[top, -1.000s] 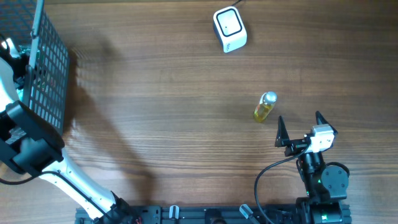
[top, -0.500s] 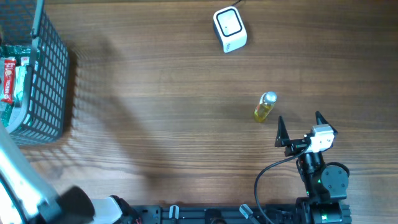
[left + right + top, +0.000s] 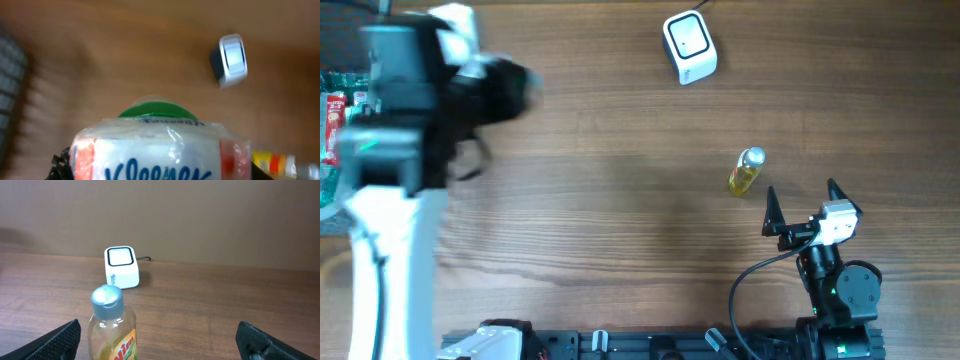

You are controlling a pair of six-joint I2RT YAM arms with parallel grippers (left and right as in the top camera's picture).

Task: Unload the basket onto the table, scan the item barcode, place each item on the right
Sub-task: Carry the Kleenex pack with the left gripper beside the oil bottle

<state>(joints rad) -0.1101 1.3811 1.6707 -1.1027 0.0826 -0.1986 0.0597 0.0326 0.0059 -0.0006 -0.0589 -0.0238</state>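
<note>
In the left wrist view my left gripper point(image 3: 159, 169) is shut on a Kleenex tissue pack point(image 3: 160, 150), white with red side stripes, blue lettering and a clear wrapper. A green rounded edge point(image 3: 157, 110) shows just beyond the pack. From overhead only the raised, blurred left arm point(image 3: 405, 110) shows at the far left; the pack is hidden under it. The white barcode scanner point(image 3: 689, 46) point(image 3: 229, 59) point(image 3: 121, 267) stands at the far middle of the table. My right gripper point(image 3: 801, 190) point(image 3: 160, 335) is open, holding nothing, low at the right.
A yellow Mountain Dew bottle point(image 3: 746, 172) point(image 3: 111, 325) with a grey cap stands just ahead of the right gripper, nearer its left finger. A wire basket holding packaged goods point(image 3: 330, 120) sits at the left edge, mostly covered by the left arm.
The left arm has risen from the basket and swung up toward the camera, now covering most of the basket. The right arm and the bottle have not moved.
</note>
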